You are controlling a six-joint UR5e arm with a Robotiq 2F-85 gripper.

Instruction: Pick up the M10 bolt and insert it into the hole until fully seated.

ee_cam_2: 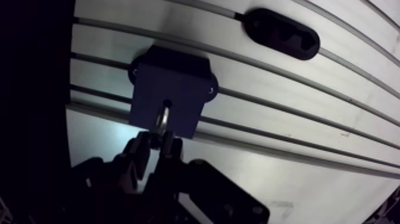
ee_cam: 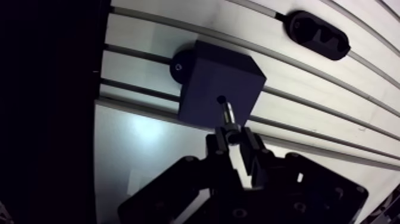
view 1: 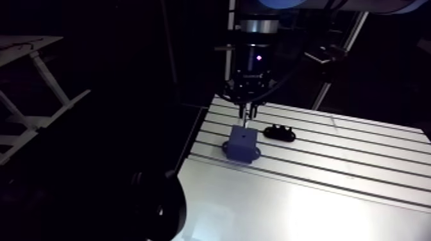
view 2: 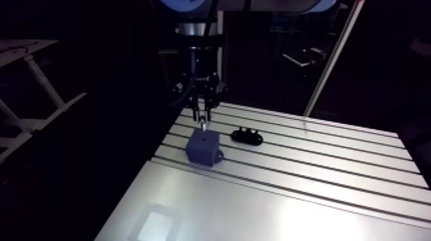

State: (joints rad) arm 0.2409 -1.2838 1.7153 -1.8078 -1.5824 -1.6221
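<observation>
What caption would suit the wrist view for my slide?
Gripper shut on the bolt, its tip near the hole in the blue block.

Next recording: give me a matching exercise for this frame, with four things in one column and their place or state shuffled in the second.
Things
1. M10 bolt
2. blue block
3. black holder
4. gripper

Places or states
A. lies on the table, apart from the block
B. shut on the bolt
C. held between the fingers, tip close to the hole
D. stands under the gripper, with a hole in its top face

Pairs: 1-C, 2-D, 3-A, 4-B
</observation>
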